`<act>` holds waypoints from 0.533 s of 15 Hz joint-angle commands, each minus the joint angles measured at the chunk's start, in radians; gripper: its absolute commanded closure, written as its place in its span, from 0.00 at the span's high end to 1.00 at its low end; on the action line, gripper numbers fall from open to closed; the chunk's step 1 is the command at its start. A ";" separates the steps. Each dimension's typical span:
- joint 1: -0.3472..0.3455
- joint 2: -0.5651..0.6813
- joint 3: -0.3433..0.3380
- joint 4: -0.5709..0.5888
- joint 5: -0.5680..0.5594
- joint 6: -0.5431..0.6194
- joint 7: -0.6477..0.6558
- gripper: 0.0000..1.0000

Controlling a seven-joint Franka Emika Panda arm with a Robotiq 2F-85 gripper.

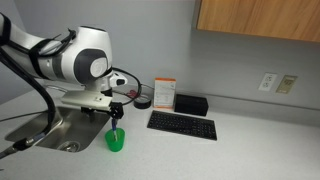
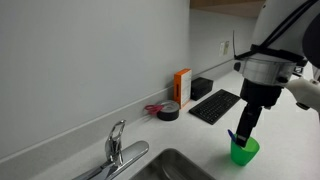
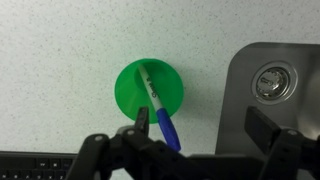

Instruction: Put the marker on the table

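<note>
The marker (image 3: 162, 110) stands tilted in the small green cup (image 3: 128, 92), whitish part inside and blue end sticking out over the rim. The cup stands on the light table (image 3: 60, 55) beside the sink. My gripper (image 3: 203, 125) is open and hangs just above the cup. Its one finger is close beside the marker's blue end, and the other is out over the sink edge. In both exterior views the gripper (image 1: 116, 118) (image 2: 243, 128) reaches down to the cup (image 1: 115, 141) (image 2: 244, 152). A bit of blue marker (image 2: 233, 137) shows beside the fingers.
The steel sink (image 1: 50, 128) (image 3: 275, 85) lies right next to the cup, with a faucet (image 2: 117, 145). A black keyboard (image 1: 181, 125) (image 2: 214, 105) lies on the cup's other side. An orange box (image 1: 164, 93), a black box (image 1: 190, 103) and a tape roll (image 2: 168, 111) stand by the wall.
</note>
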 commanded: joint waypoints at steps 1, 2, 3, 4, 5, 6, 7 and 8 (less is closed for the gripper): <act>-0.003 0.057 0.005 0.043 0.005 0.013 0.019 1.00; -0.003 0.069 0.004 0.053 0.006 0.011 0.023 1.00; -0.003 0.082 0.004 0.061 0.011 0.019 0.023 1.00; -0.004 0.094 0.004 0.071 0.012 0.020 0.025 1.00; -0.005 0.108 0.003 0.081 0.010 0.019 0.031 1.00; -0.006 0.120 0.002 0.090 0.006 0.024 0.039 1.00; -0.007 0.133 0.001 0.100 0.004 0.027 0.045 1.00; -0.009 0.147 0.000 0.109 0.002 0.030 0.052 1.00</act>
